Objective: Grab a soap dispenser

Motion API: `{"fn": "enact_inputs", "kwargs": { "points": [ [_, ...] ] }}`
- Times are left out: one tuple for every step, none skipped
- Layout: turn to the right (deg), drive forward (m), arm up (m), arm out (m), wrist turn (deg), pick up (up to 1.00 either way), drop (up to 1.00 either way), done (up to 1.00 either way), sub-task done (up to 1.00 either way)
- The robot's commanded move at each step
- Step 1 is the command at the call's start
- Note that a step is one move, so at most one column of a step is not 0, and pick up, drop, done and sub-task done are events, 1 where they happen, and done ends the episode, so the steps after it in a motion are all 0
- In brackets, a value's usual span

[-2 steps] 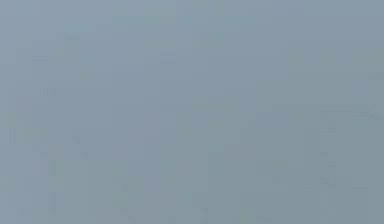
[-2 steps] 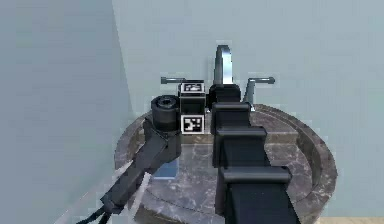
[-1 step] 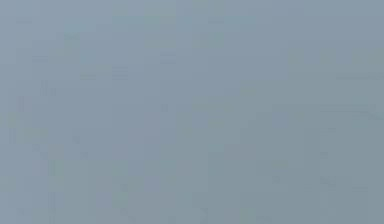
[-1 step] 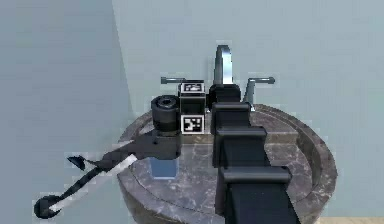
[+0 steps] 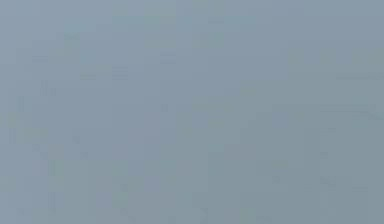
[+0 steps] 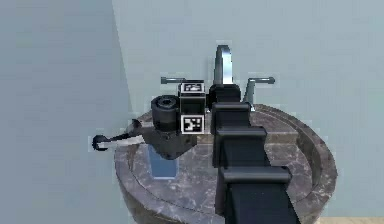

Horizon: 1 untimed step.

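- Leftward from the arm, the gripper reaches past the rim of a round stone counter. Whether it holds anything cannot be told.
- A pale blue block, not confirmable as the soap dispenser, sits on the counter just below the gripper body. Its long axis and facing are indeterminate.
- Arm side view: a chrome faucet rises behind.
- Forward view: a plain blue-grey wall.

A small pale-blue blocky thing stands on the round stone top near its left edge. It looks upright, its upper part is hidden, and it may be the soap dispenser.
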Motion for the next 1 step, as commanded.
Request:
{"fn": "enact_inputs", "kwargs": {
  "points": [
    [0.0, 0.0, 0.0, 0.0, 30.0, 0.0, 0.0, 0.0, 0.0]
  ]
}}
